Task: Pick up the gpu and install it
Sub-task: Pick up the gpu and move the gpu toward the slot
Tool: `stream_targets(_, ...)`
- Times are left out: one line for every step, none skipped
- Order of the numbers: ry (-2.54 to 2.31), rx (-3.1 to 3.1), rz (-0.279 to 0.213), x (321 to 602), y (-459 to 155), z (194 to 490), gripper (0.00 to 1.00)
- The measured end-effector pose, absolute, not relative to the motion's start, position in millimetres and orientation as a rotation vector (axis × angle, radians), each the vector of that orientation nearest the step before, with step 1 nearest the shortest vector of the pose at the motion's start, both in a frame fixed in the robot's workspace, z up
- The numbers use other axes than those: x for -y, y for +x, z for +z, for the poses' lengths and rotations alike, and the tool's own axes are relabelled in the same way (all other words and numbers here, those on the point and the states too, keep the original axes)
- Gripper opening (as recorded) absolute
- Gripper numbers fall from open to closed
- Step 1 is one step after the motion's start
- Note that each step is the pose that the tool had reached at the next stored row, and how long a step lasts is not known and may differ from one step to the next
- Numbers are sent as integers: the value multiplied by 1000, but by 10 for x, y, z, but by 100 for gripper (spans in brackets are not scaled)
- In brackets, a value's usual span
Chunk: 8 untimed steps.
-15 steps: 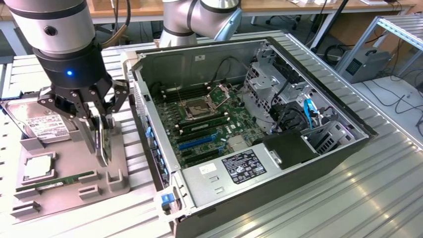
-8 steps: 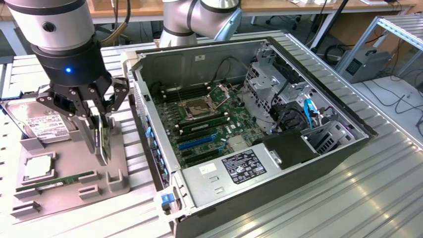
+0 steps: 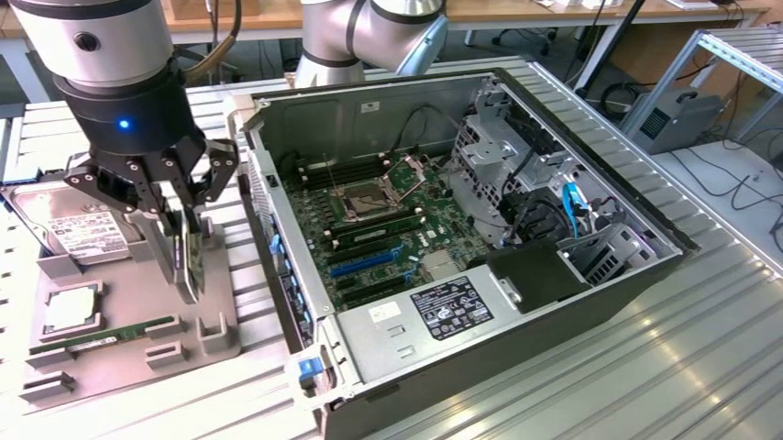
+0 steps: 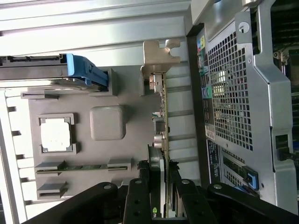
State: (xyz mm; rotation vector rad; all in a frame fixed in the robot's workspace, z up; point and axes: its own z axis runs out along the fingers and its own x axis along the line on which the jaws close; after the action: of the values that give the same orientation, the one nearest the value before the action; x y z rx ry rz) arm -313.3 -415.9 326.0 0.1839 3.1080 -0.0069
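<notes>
Here tool (image 3: 172, 227) clamps gpu (image 3: 186, 270); case wall (image 3: 271, 247) alongside

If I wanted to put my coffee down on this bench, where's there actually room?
The slatted metal table is bare at the exterior view's right of the open computer case. The gray tray is crowded: hard drive, CPU, RAM stick, and the gpu gripped in the jaws.

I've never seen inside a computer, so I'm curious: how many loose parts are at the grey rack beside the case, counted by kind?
Hard drive: 1
Processor chip: 1
RAM stick: 1
gpu, gripped by the pincer: 1
Total: 4
</notes>
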Motion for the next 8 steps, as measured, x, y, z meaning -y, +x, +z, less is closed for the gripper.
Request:
stream_targets(184,-3108,-7,4159,-3133,3266,27)
stream_targets(184,-3108,-7,4159,-3133,3271,27)
stream_targets(184,-3108,-7,4159,-3133,3277,27)
stream_targets(184,-3108,-7,4159,-3133,3282,27)
stream_targets(184,-3108,-7,4159,-3133,3287,27)
stream_targets(184,-3108,-7,4159,-3133,3293,27)
stream_targets(184,-3108,-7,4159,-3133,3298,27)
stream_targets(184,-3108,-7,4159,-3133,3304,27)
